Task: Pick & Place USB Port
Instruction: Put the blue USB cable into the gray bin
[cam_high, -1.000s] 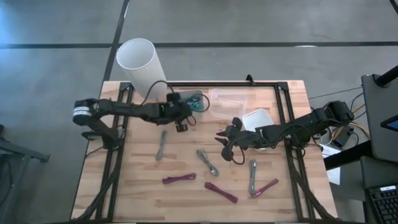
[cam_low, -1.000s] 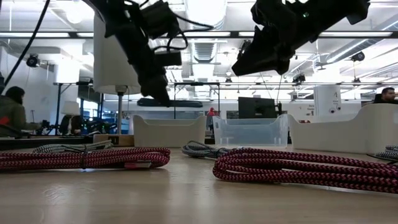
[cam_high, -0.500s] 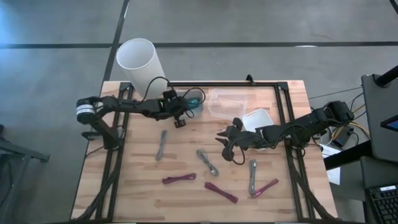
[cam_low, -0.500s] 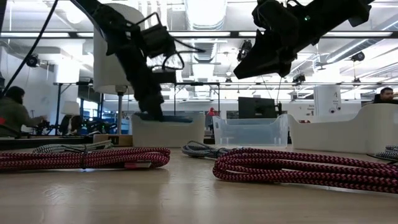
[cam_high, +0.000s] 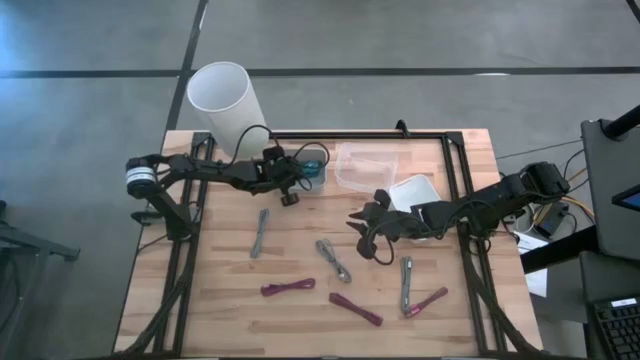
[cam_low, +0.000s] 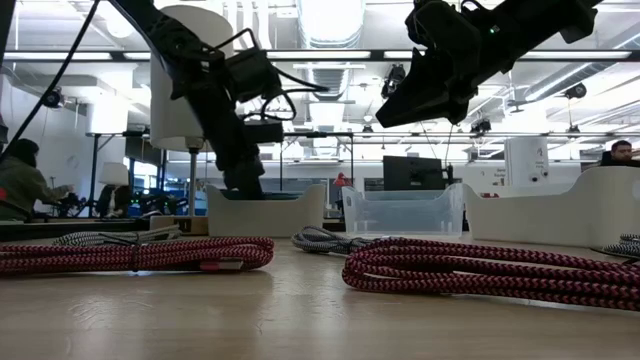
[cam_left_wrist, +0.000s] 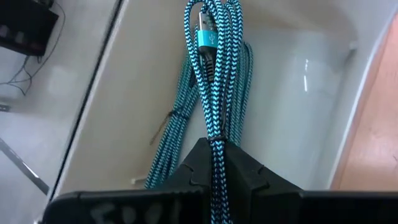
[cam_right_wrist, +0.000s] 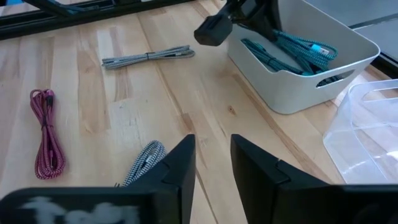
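Over the far left part of the wooden table, the left end effector reaches into a white bin beside a tall white cylinder, its fingers clamped on a bundled teal USB cable that hangs down inside the bin against a second teal cable already lying there. A clear plastic tub stands just beside the bin. Grey braided cables and magenta cables lie scattered across the table's middle and near side. To the right, the right end effector hovers above the table near another white bin, its fingers parted and holding nothing.
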